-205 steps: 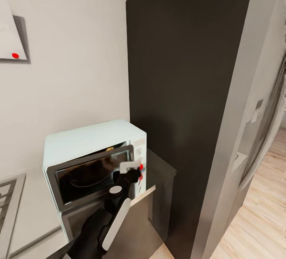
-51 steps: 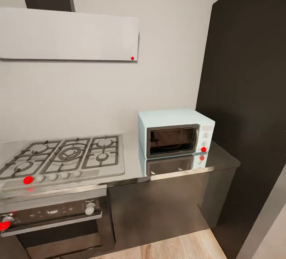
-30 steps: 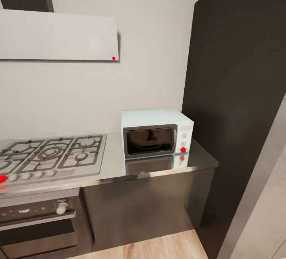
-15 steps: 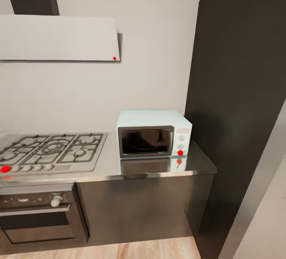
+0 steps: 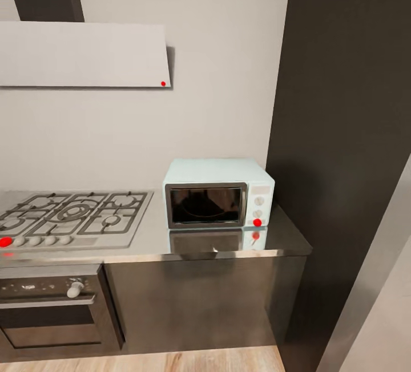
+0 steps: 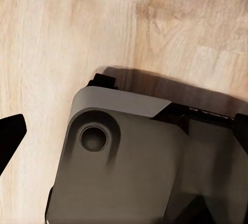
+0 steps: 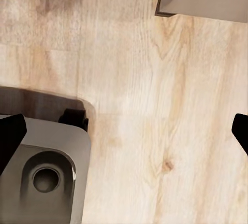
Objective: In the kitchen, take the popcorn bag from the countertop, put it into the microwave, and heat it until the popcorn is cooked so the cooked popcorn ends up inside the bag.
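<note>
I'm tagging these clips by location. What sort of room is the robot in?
A home-style kitchen, it seems: a gas hob with a built-in oven below it, a flat white hood above, and a mint-blue microwave on the steel countertop.

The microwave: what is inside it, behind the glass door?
The microwave has its door shut. Through the dark glass a faint curved shape shows, but what it is cannot be told; the popcorn bag is not recognisable.

Head camera faces the microwave (image 5: 218, 192) (mid-distance); both wrist cameras share the floor (image 7: 155, 105).
</note>
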